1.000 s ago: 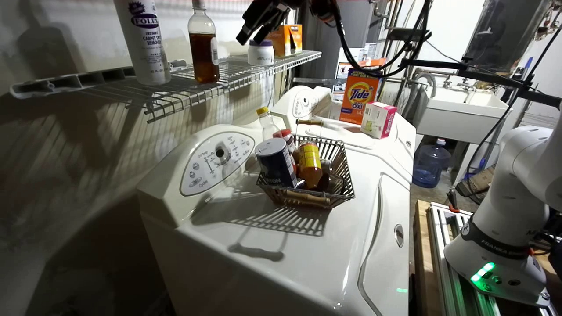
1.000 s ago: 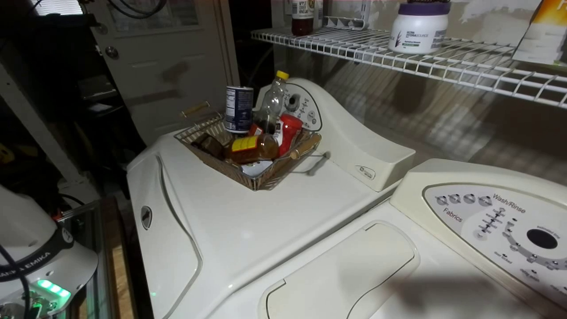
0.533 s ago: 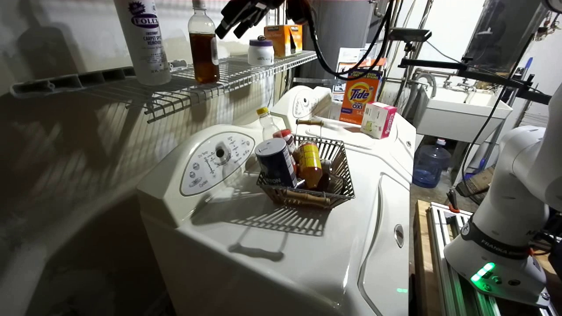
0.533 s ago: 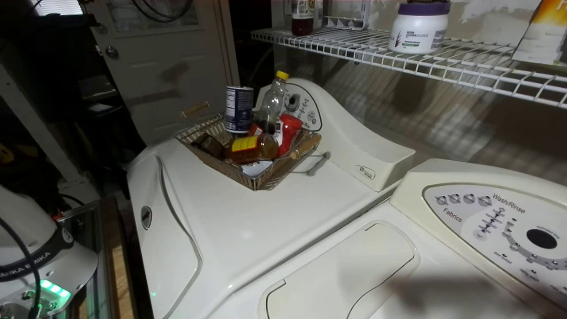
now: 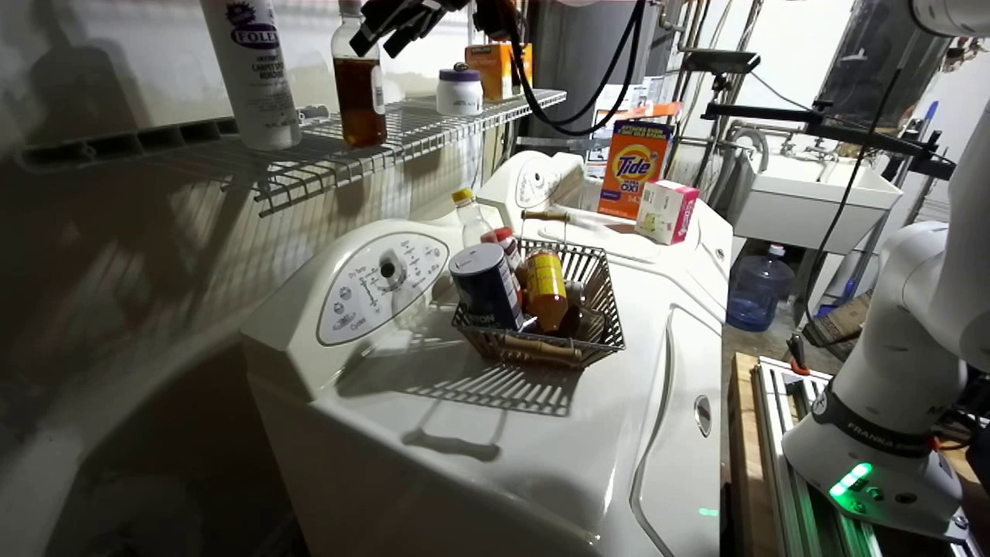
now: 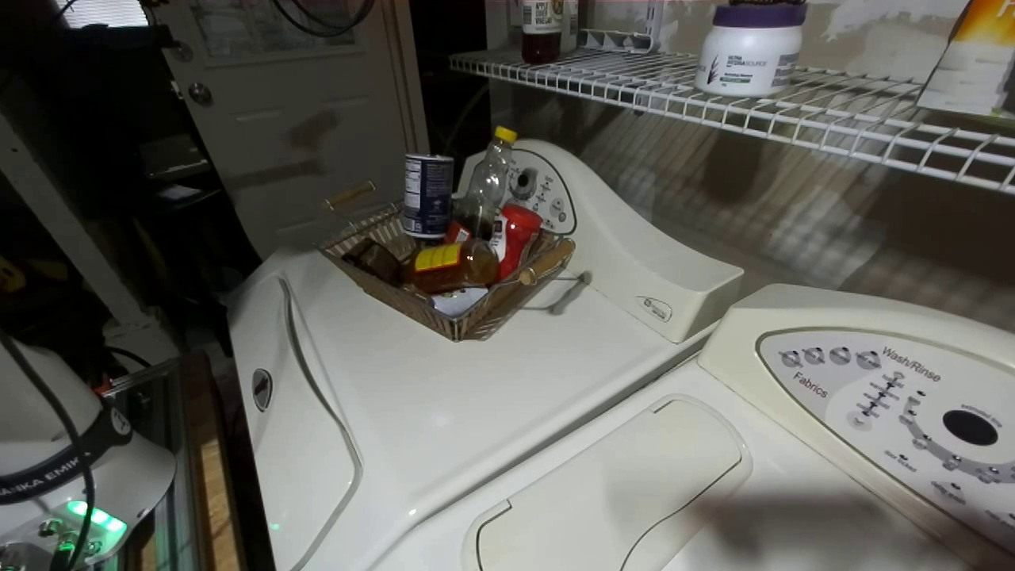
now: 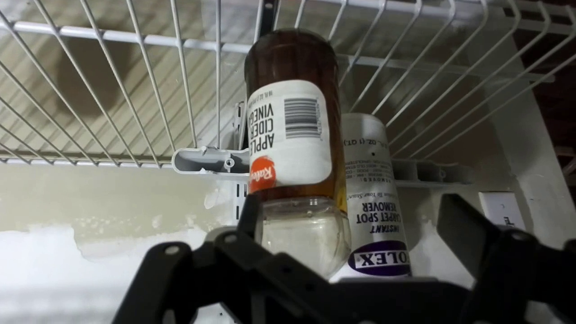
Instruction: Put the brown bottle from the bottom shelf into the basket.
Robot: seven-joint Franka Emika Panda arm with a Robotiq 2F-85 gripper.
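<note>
At left in an exterior view, a white bottle (image 5: 261, 85) stands upright; farther off, a purple-lidded jar (image 5: 459, 96) stands near an orange box (image 5: 489, 71). To the right, a pink-and-white box (image 5: 665, 212) sits in front of a detergent box (image 5: 634, 167). At far right are a sink (image 5: 797, 209) and a blue jug (image 5: 759, 291).

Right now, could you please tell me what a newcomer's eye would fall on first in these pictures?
Probably the brown bottle, upright on the wire shelf yet looming upside down in the wrist view, behind the open gripper. Next, likely the crowded basket on the white machine in both exterior views. The bright orange Tide box stands out too, on the neighbouring machine in an exterior view.
</note>
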